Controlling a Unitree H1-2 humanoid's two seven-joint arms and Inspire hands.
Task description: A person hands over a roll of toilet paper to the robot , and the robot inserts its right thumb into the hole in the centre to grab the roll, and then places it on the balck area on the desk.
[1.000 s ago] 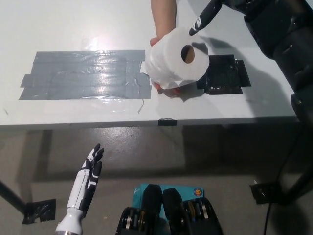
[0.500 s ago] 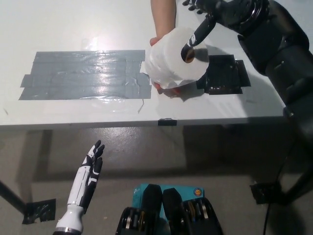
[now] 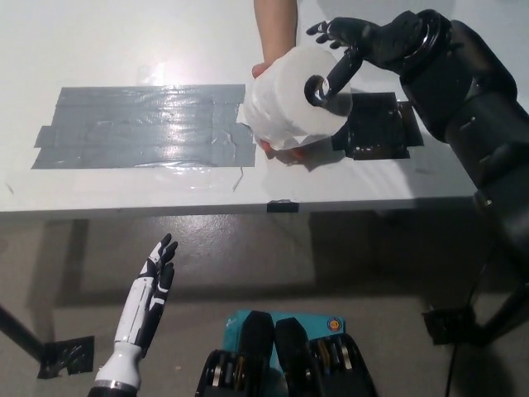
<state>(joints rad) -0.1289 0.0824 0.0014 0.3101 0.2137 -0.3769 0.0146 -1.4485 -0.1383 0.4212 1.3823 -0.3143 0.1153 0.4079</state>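
Observation:
A white toilet paper roll (image 3: 291,105) is held above the desk by a person's hand (image 3: 277,62) reaching in from the top. Its centre hole faces right. My black right hand (image 3: 351,45) is beside the roll with its thumb inside the hole and its other fingers spread above the roll, not closed on it. The black area (image 3: 380,126) lies on the desk just right of the roll, partly hidden by it. My white left hand (image 3: 147,302) rests low at the lower left, below the desk edge, fingers straight and apart.
A large patch of grey tape (image 3: 140,126) covers the white desk (image 3: 124,41) left of the roll. The desk's front edge (image 3: 281,207) runs across the middle of the picture, with the floor below it.
My right hand has come down and left from the upper right, and its thumb has entered the roll's hole. The person still holds the roll in the same spot.

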